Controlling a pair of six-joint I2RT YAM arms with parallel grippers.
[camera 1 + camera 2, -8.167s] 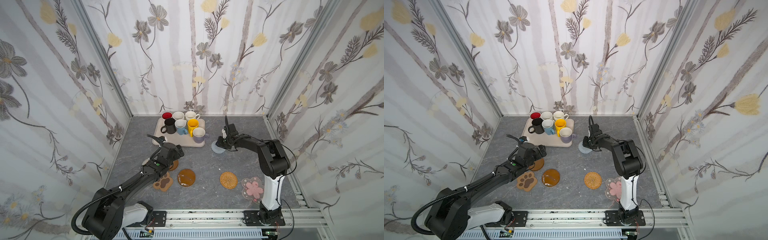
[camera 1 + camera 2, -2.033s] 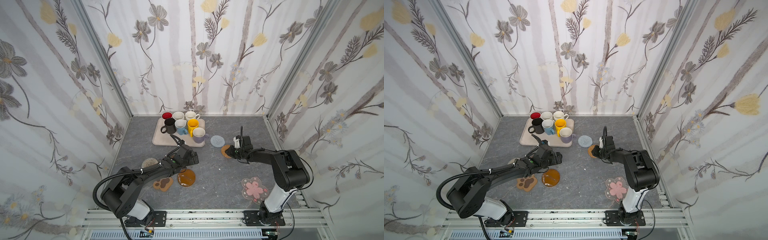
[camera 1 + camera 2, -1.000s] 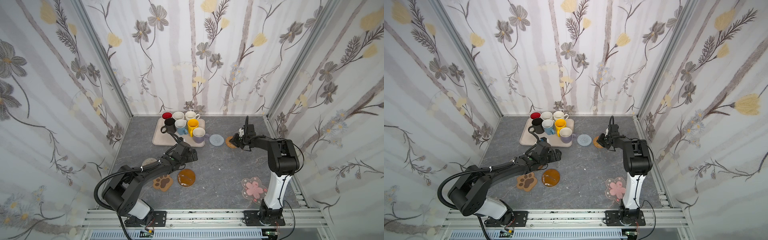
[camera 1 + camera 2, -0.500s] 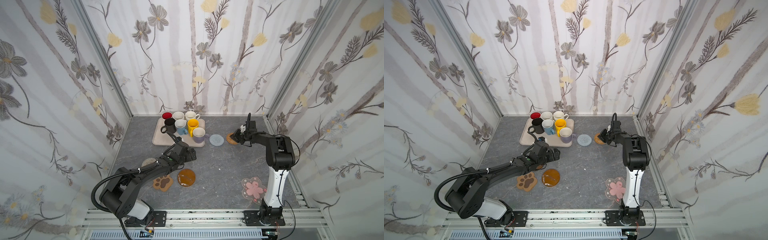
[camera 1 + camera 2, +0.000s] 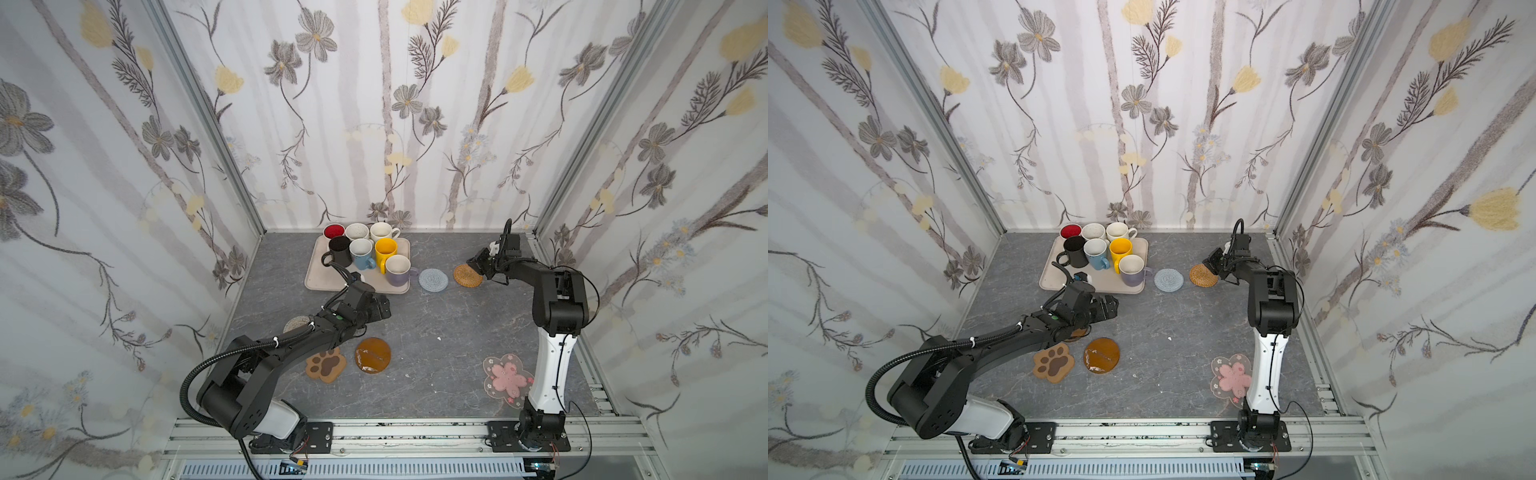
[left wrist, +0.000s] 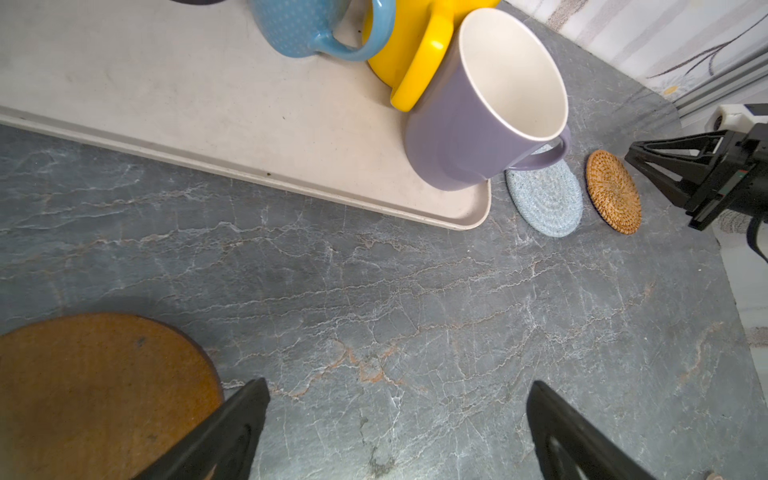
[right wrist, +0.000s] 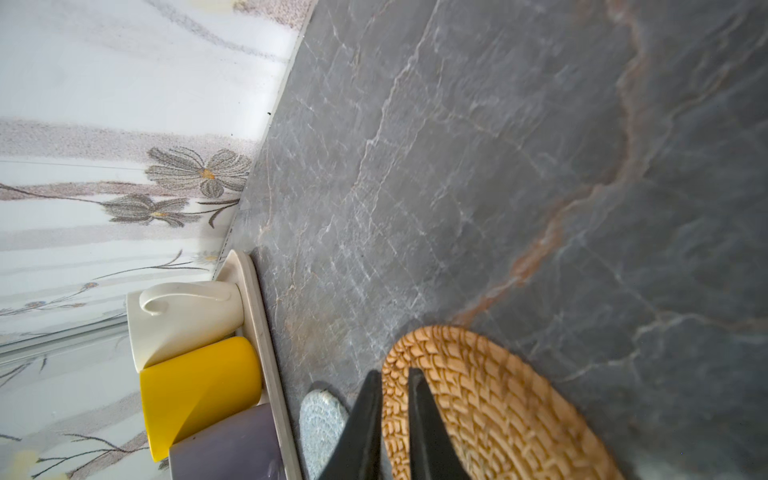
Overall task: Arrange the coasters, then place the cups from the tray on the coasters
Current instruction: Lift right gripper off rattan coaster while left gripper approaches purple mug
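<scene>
Several cups, among them the lavender mug [image 5: 397, 269] and the yellow mug [image 5: 385, 249], stand on the beige tray [image 5: 316, 279]. My right gripper [image 5: 474, 266] is nearly shut just above the edge of the woven rattan coaster [image 5: 466, 276], which sits beside the pale blue crochet coaster [image 5: 433, 279]. In the right wrist view, rattan [image 7: 498, 395] shows between the nearly closed fingertips [image 7: 372, 386]. My left gripper [image 6: 395, 386] hangs open over bare table in front of the tray. An amber disc [image 6: 95, 395] lies by one of its fingers.
In both top views a second amber disc [image 5: 373, 355] and the paw-print coaster [image 5: 326, 363] lie front left, and the pink-flower coaster [image 5: 507, 377] lies by the right arm's base. A whitish coaster [image 5: 296, 322] shows partly under the left arm. Walls close in on three sides.
Over two seconds the right gripper has carried the rattan coaster back toward the wall, next to the blue crochet coaster. In the last half second it hardly moved. The left gripper stays open.
</scene>
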